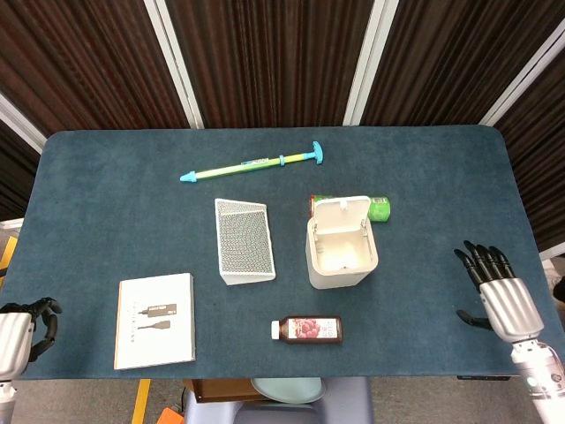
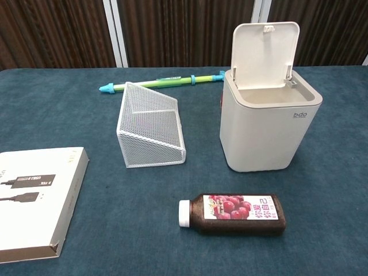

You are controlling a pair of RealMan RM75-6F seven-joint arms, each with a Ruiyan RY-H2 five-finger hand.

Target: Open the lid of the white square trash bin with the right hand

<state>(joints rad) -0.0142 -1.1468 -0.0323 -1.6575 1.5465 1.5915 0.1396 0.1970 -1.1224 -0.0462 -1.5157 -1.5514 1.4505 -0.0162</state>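
Dark ribbed wall panels with pale vertical strips are standing behind a table (image 1: 106,177) covered in deep blue-green cloth. Near the middle of it the white square trash bin (image 2: 265,131) is sitting with its lid (image 2: 264,53) standing upright, hinged at the far edge, so the inside is showing. Small grey letters on the bin's front are reading "bdo". Just in front of the bin a dark juice bottle (image 2: 233,213) with a white cap is lying on its side; its label is showing red cherries and Chinese characters too small to read. Beside the bin, toward the robot's left, a white wire-mesh basket (image 2: 150,126) is lying tipped over. Further that way and nearer the table's front edge, a flat white box (image 1: 155,320) is showing a printed cable and a line of text too small to read. Beyond the bin a long green and yellow stick with blue ends (image 1: 253,164) is lying, and a green item (image 1: 379,208) is peeking out behind the bin.

Well apart from the bin, by the table's front corner, the right hand (image 1: 498,291) is hovering, back up, fingers spread and straight, gripping nothing. At the opposite front corner the left hand (image 1: 19,331) is showing its fingers curled in, holding nothing.
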